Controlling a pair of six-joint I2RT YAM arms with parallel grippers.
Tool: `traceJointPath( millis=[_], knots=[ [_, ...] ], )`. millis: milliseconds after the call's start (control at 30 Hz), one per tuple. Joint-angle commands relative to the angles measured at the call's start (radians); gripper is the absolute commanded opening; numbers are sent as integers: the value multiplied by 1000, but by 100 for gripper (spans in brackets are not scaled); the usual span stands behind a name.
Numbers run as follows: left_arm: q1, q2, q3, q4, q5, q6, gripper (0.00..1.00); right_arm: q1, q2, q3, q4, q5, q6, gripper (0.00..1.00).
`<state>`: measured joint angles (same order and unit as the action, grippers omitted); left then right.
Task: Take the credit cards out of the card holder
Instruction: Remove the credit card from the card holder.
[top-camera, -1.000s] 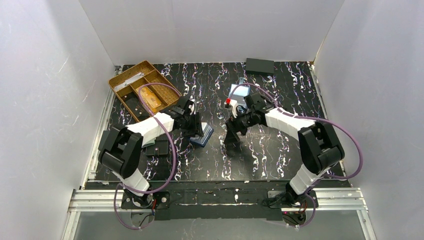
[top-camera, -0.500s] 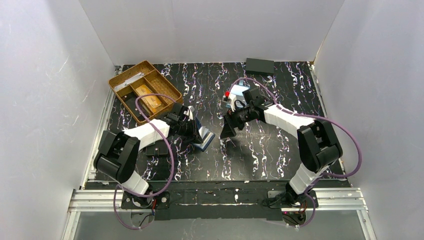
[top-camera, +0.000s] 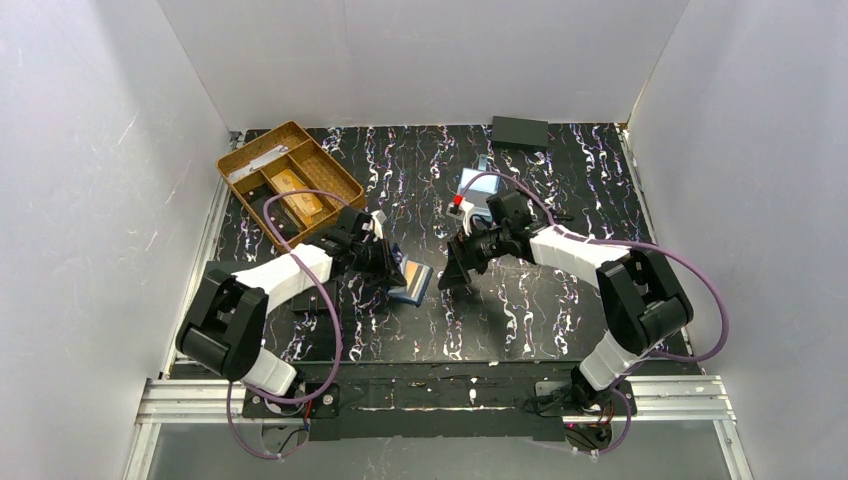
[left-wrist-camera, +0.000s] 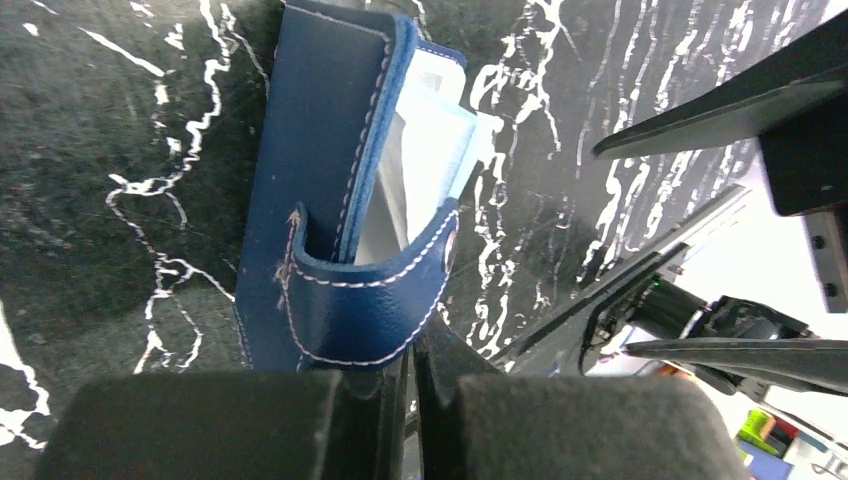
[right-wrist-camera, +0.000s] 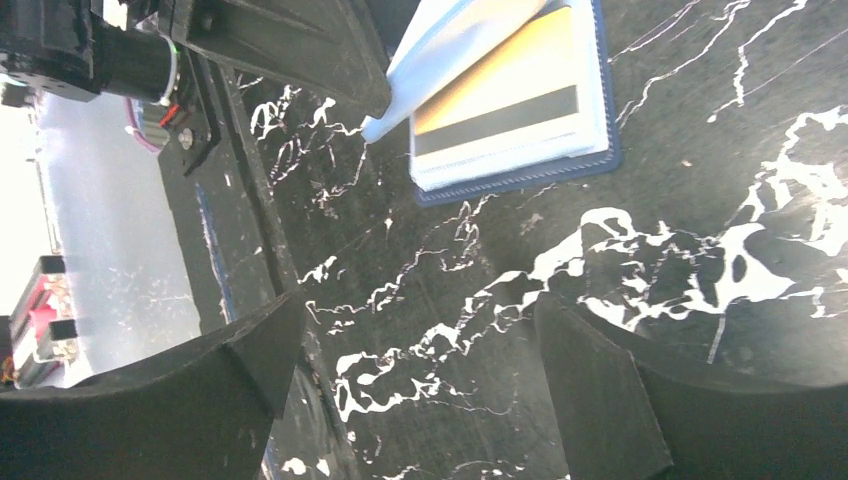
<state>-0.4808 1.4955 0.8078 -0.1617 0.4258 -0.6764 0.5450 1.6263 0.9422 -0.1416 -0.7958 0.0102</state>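
**Left pincer clamped on the card holder, right pincer wide open beside it**

Shifted slightly toward me since a second ago, the card holder (top-camera: 410, 282) lies open near the middle of the black marbled surface (top-camera: 520, 320), between my two arms. From the right wrist I see a credit card (right-wrist-camera: 497, 105), yellow-orange with a black stripe, sitting in its lower half. A pale blue inner leaf (right-wrist-camera: 440, 50) is lifted away above the card. From the left wrist, the navy cover stands on edge with its snap tab (left-wrist-camera: 370, 300) looped across the pale slots.

Over that same second my left pincer (top-camera: 388, 265) has gone from partly open to fully closed. Its fingers (left-wrist-camera: 200, 425) are now pressed together right at the lower edge of the snap tab. As far as I can see, it has the holder by that edge. The left arm has also risen a little higher above the surface.

My right pincer (top-camera: 447, 272) has edged closer and hangs just beside the holder. Its jaws are spread wide, with only bare surface between them.

Farther out, a light blue case (top-camera: 478, 182) lies behind the right pincer. A black box (top-camera: 519, 131) sits at the far edge. A golden tray (top-camera: 240, 165) with compartments stands at the far left.
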Motion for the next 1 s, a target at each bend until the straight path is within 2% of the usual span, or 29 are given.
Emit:
traceJointPath(
  millis=[0, 167, 267, 433, 533, 733, 967],
  knots=[
    [-1, -71, -44, 65, 111, -71, 0, 10, -65, -51, 169, -23, 112, 93],
    [-1, -131, -160, 155, 138, -165, 0, 10, -88, -95, 246, -13, 168, 90],
    [2, -183, -217, 122, 80, -188, 0, 18, -70, -105, 293, -19, 204, 76],
    [23, -269, -246, -21, -59, -178, 0, 76, 14, -30, 261, -40, 194, 42],
    [40, -309, -248, -56, -89, -172, 0, 129, 72, 45, 210, -34, 173, 30],
    [75, -336, -247, -43, -31, -182, 0, 230, 203, 202, 63, 73, 139, 24],
    [124, -352, -263, -49, 10, -188, 0, 269, 353, 302, 69, 128, 207, 20]
  ],
)
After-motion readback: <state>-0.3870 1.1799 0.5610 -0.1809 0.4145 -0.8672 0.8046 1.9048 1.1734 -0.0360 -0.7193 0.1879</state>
